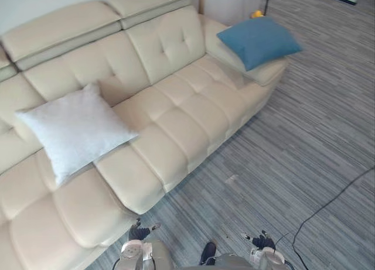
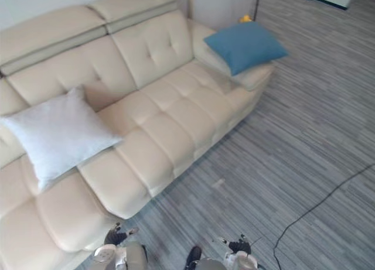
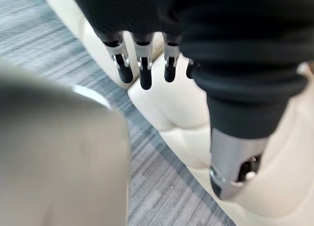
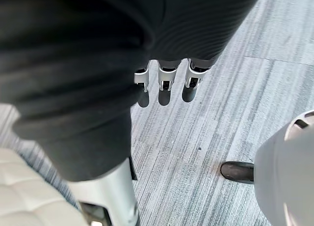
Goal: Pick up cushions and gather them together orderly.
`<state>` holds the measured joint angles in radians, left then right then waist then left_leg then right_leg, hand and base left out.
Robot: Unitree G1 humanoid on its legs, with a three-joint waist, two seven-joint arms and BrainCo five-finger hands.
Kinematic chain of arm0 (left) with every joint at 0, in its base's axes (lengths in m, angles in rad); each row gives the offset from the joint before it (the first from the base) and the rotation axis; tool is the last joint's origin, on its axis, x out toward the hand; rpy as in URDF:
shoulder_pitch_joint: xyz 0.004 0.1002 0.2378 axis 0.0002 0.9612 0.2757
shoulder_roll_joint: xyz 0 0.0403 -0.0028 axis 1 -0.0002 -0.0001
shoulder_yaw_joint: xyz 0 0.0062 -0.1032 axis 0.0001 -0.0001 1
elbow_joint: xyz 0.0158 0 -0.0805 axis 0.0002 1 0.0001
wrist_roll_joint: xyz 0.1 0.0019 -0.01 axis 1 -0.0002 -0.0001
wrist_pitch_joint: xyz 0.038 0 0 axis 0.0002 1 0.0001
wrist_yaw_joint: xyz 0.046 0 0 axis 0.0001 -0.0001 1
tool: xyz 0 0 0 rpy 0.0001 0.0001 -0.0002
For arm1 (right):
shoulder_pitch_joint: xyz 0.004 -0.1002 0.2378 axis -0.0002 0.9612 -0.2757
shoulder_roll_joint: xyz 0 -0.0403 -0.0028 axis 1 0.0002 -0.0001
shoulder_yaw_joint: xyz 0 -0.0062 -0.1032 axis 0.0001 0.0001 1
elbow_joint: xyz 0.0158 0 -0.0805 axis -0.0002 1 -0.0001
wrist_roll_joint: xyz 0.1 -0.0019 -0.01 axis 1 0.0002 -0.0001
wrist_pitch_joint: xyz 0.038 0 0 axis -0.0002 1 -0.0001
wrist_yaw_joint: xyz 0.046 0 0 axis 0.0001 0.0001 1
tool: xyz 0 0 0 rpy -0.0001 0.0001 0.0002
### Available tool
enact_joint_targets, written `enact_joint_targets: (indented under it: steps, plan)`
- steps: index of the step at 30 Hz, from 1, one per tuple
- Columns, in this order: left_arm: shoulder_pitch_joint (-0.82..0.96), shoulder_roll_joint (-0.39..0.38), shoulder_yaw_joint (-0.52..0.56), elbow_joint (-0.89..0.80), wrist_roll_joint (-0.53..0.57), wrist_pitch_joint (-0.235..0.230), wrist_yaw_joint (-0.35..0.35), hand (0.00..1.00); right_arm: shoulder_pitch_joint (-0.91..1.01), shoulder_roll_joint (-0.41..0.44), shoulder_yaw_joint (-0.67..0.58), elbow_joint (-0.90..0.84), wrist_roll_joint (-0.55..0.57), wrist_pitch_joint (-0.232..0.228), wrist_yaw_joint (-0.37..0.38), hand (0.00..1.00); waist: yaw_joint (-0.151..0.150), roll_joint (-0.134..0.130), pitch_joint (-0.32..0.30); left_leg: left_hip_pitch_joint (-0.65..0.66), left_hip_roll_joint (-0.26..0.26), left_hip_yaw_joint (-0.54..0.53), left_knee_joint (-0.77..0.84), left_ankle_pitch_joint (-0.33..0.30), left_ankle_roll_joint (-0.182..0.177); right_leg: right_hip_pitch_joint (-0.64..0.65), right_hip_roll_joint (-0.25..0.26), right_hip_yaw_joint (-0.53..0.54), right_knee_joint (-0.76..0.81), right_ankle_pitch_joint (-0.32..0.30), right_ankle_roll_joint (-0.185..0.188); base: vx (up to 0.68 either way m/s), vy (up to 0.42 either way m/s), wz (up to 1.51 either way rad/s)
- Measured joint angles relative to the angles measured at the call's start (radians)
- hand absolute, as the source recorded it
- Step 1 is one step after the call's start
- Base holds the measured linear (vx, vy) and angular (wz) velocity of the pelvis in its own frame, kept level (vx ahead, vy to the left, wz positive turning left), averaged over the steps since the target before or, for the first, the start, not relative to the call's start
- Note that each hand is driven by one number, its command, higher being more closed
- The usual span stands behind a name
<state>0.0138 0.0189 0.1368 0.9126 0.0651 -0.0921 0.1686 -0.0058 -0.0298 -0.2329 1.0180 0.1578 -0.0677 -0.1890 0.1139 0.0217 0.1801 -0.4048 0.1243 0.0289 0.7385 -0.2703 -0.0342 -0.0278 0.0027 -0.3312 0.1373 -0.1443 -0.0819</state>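
Grey striped carpet (image 1: 304,147) spreads across a living room beside a cream tufted sofa (image 1: 176,120), seen from above by a humanoid robot standing at the sofa's front. Its left hand (image 3: 145,73) hangs low at its side, fingers straight and relaxed, dark tips pointing down, empty. Past them in the left wrist view lie the sofa's rounded front edge and a strip of carpet. From the head camera, that hand sits just beside the near corner of the seat. The right hand (image 4: 165,86) hangs likewise over bare carpet, fingers loose and straight, gripping no object, well apart from the sofa. Nearest the left hand, up on the seat at the robot's left, a white cushion (image 1: 73,129) leans against the backrest, turned at an angle to the seams, with one corner pointing up. Several seat sections separate it from a blue cushion (image 1: 258,41), which lies flat on the wide armrest at the sofa's far right end, one corner reaching out over the armrest's edge toward the carpet. The two cushions lie well apart, neither touched by a hand. A small yellow object (image 1: 256,14), too small to identify, shows just behind the blue cushion, and padded headrests (image 1: 58,27) run along the top of the backrest
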Motion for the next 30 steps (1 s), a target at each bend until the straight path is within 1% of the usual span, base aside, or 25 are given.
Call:
enact_joint_targets:
  steps: [1, 2, 3, 4, 5, 7, 8, 9, 10, 12, 13, 14, 16, 17, 18, 19, 21, 22, 23, 24, 25, 26, 28, 29, 30]
  plan:
    - [0.000, -0.006, 0.002, -0.001, 0.000, 0.000, -0.001, 0.00, 0.000, 0.015, -0.001, -0.029, 0.000, -0.001, -0.008, 0.00, 0.002, 0.000, -0.001, -0.010, -0.050, -0.052, -0.134, 0.010, -0.013, 0.004, -0.002, 0.031, 0.005, -0.013, 0.013, 0.24, 0.122, -0.63]
    - [-0.001, -0.008, 0.002, -0.001, 0.000, 0.000, -0.001, 0.00, -0.003, 0.018, 0.000, -0.035, -0.001, -0.002, -0.009, 0.00, 0.003, -0.001, -0.001, -0.009, -0.063, -0.070, -0.175, 0.018, -0.020, 0.003, -0.003, 0.044, 0.009, -0.018, 0.017, 0.27, 0.164, -0.91]
    - [-0.001, -0.016, 0.004, -0.001, -0.006, -0.001, -0.002, 0.00, -0.005, 0.028, 0.001, -0.062, -0.001, -0.002, -0.010, 0.00, 0.019, 0.006, -0.004, 0.000, -0.086, -0.126, -0.306, 0.060, -0.029, -0.003, -0.001, 0.097, 0.040, -0.044, 0.037, 0.40, 0.252, -1.24]
    - [0.000, -0.018, 0.012, 0.002, -0.010, -0.001, -0.005, 0.00, -0.004, 0.040, 0.003, -0.062, -0.002, -0.002, -0.009, 0.00, 0.043, 0.003, -0.009, 0.033, -0.089, -0.118, -0.317, 0.140, -0.024, -0.006, -0.001, 0.159, 0.073, -0.072, 0.059, 0.50, 0.294, -1.54]
    - [0.007, -0.022, 0.027, 0.003, -0.010, -0.001, -0.010, 0.00, -0.004, 0.062, 0.004, -0.063, -0.003, -0.001, -0.009, 0.00, 0.051, -0.020, -0.029, 0.046, -0.097, -0.071, -0.306, 0.109, -0.001, -0.006, -0.018, 0.213, 0.081, -0.088, 0.080, 0.39, 0.214, -1.12]
    - [0.018, -0.016, 0.039, 0.003, -0.012, -0.002, -0.017, 0.00, 0.003, 0.075, 0.005, -0.064, -0.004, 0.000, -0.007, 0.00, 0.057, -0.041, -0.049, 0.069, -0.101, -0.003, -0.296, 0.069, 0.016, -0.012, -0.046, 0.259, 0.118, -0.109, 0.110, 0.34, 0.155, -0.91]
    - [0.025, -0.016, 0.043, 0.003, -0.021, 0.000, -0.018, 0.00, 0.006, 0.078, 0.010, -0.065, -0.014, 0.000, -0.002, 0.00, 0.069, -0.050, -0.056, 0.117, -0.103, 0.066, -0.292, 0.047, 0.042, -0.030, -0.079, 0.285, 0.216, -0.138, 0.142, 0.42, 0.194, -1.00]
    - [0.029, -0.017, 0.042, 0.002, -0.023, 0.001, -0.019, 0.00, 0.007, 0.076, 0.012, -0.065, -0.022, 0.001, 0.002, 0.00, 0.069, -0.048, -0.059, 0.132, -0.104, 0.082, -0.289, 0.034, 0.051, -0.034, -0.088, 0.284, 0.247, -0.144, 0.153, 0.46, 0.213, -1.20]
    - [0.039, -0.016, 0.040, 0.003, -0.028, 0.004, -0.020, 0.00, 0.008, 0.075, 0.014, -0.064, -0.042, 0.001, 0.018, 0.00, 0.067, -0.045, -0.064, 0.188, -0.104, 0.132, -0.284, -0.006, 0.068, -0.072, -0.115, 0.275, 0.397, -0.154, 0.210, 0.37, 0.166, -0.81]
    - [0.040, -0.011, 0.038, 0.015, -0.027, 0.013, -0.021, 0.00, 0.007, 0.072, 0.010, -0.050, -0.054, 0.004, 0.027, 0.00, 0.058, -0.039, -0.062, 0.258, -0.097, 0.155, -0.290, -0.038, 0.073, -0.148, -0.166, 0.198, 0.597, -0.144, 0.257, 0.35, 0.114, -0.67]
    - [0.040, -0.007, 0.035, 0.022, -0.027, 0.013, -0.021, 0.00, 0.006, 0.070, 0.009, -0.043, -0.059, 0.007, 0.028, 0.00, 0.051, -0.037, -0.061, 0.273, -0.093, 0.156, -0.291, -0.038, 0.073, -0.154, -0.181, 0.165, 0.628, -0.147, 0.239, 0.33, 0.043, -0.41]
    - [0.040, 0.003, 0.024, 0.035, -0.029, 0.014, -0.021, 0.00, -0.001, 0.063, 0.005, -0.019, -0.064, 0.010, 0.031, 0.00, 0.045, -0.028, -0.056, 0.337, -0.074, 0.174, -0.318, -0.038, 0.072, -0.158, -0.217, 0.065, 0.653, -0.171, 0.187, 0.28, 0.002, -0.35]
    - [0.045, 0.017, 0.019, 0.045, -0.028, 0.014, -0.020, 0.00, 0.000, 0.044, 0.005, 0.018, -0.078, 0.011, 0.033, 0.00, 0.038, -0.004, -0.053, 0.423, -0.026, 0.196, -0.370, -0.038, 0.071, -0.170, -0.224, -0.068, 0.552, -0.179, 0.130, 0.35, -0.046, -0.52]
    - [0.047, 0.023, 0.015, 0.049, -0.029, 0.014, -0.020, 0.00, -0.012, 0.038, 0.006, 0.025, -0.078, 0.012, 0.033, 0.00, 0.034, -0.004, -0.055, 0.441, -0.015, 0.211, -0.382, -0.038, 0.071, -0.186, -0.221, -0.085, 0.508, -0.170, 0.123, 0.34, -0.087, -0.51]
    - [0.048, 0.036, -0.003, 0.059, -0.029, 0.016, -0.020, 0.00, -0.016, 0.028, 0.006, 0.028, -0.078, 0.014, 0.033, 0.00, 0.027, -0.005, -0.056, 0.465, -0.006, 0.224, -0.405, -0.037, 0.069, -0.219, -0.212, -0.095, 0.430, -0.136, 0.120, 0.28, -0.108, -0.50]
    - [0.049, 0.047, -0.018, 0.075, -0.029, 0.019, -0.019, 0.00, -0.020, 0.009, 0.006, 0.031, -0.078, 0.017, 0.033, 0.00, 0.009, -0.011, -0.058, 0.496, -0.007, 0.239, -0.436, -0.036, 0.038, -0.265, -0.191, -0.084, 0.285, -0.021, 0.107, 0.29, -0.134, -0.41]
    - [0.053, 0.059, -0.019, 0.077, -0.029, 0.019, -0.019, 0.00, -0.015, 0.003, 0.006, 0.046, -0.078, 0.018, 0.032, 0.00, -0.006, -0.042, -0.062, 0.522, -0.035, 0.217, -0.455, -0.037, 0.019, -0.279, -0.182, -0.038, 0.202, 0.111, 0.071, 0.34, -0.228, -0.11]
    - [0.046, 0.062, -0.018, 0.090, -0.029, 0.021, -0.017, 0.00, -0.010, -0.019, 0.003, 0.066, -0.078, 0.020, 0.036, 0.00, -0.016, -0.037, -0.060, 0.552, -0.043, 0.168, -0.458, -0.048, -0.001, -0.286, -0.171, -0.012, 0.246, 0.125, 0.045, 0.35, -0.262, -0.12]
    - [0.049, 0.054, -0.018, 0.091, -0.028, 0.019, -0.017, 0.00, -0.011, -0.037, 0.001, 0.073, -0.077, 0.021, 0.034, 0.00, -0.015, -0.017, -0.063, 0.558, -0.023, 0.143, -0.448, -0.047, -0.003, -0.284, -0.153, -0.014, 0.258, 0.111, 0.043, 0.34, -0.282, -0.20]
    - [0.057, 0.044, -0.017, 0.094, -0.027, 0.019, -0.018, 0.00, -0.010, -0.053, 0.000, 0.076, -0.078, 0.020, 0.035, 0.00, -0.016, -0.002, -0.075, 0.535, -0.004, 0.107, -0.380, -0.049, -0.012, -0.275, -0.130, -0.014, 0.244, 0.065, 0.046, 0.41, -0.292, -0.27]
    - [0.058, 0.033, -0.013, 0.092, -0.027, 0.018, -0.019, 0.00, -0.010, -0.060, -0.002, 0.082, -0.078, 0.019, 0.034, 0.00, -0.017, 0.030, -0.072, 0.430, 0.049, 0.045, -0.151, -0.033, -0.027, -0.236, -0.074, -0.028, 0.206, 0.035, 0.043, 0.42, -0.300, -0.16]
    - [0.057, 0.031, -0.013, 0.089, -0.028, 0.018, -0.020, 0.00, -0.011, -0.062, -0.002, 0.091, -0.078, 0.020, 0.033, 0.00, -0.017, 0.052, -0.072, 0.381, 0.071, 0.014, -0.039, 0.001, -0.027, -0.212, -0.052, -0.038, 0.194, 0.027, 0.038, 0.37, -0.221, -0.11]
    - [0.056, 0.036, -0.008, 0.071, -0.031, 0.017, -0.021, 0.00, -0.015, -0.063, 0.001, 0.102, -0.077, 0.025, 0.031, 0.00, -0.011, 0.060, -0.038, 0.248, 0.116, -0.019, 0.275, 0.082, 0.000, -0.111, 0.003, -0.036, 0.152, -0.013, 0.001, 0.30, -0.136, -0.12]
    - [0.055, 0.041, -0.009, 0.067, -0.031, 0.016, -0.021, 0.00, -0.016, -0.063, 0.002, 0.104, -0.077, 0.028, 0.029, 0.00, -0.009, 0.056, -0.030, 0.221, 0.114, -0.011, 0.315, 0.066, 0.007, -0.087, 0.006, -0.033, 0.144, -0.020, -0.006, 0.36, -0.141, -0.16]
    - [0.056, 0.056, -0.017, 0.054, -0.030, 0.015, -0.020, 0.00, -0.019, -0.058, -0.001, 0.113, -0.076, 0.030, 0.024, 0.00, -0.006, 0.036, -0.018, 0.168, 0.090, 0.016, 0.324, 0.033, 0.010, -0.027, 0.005, -0.020, 0.109, -0.027, -0.012, 0.28, -0.109, -0.14]
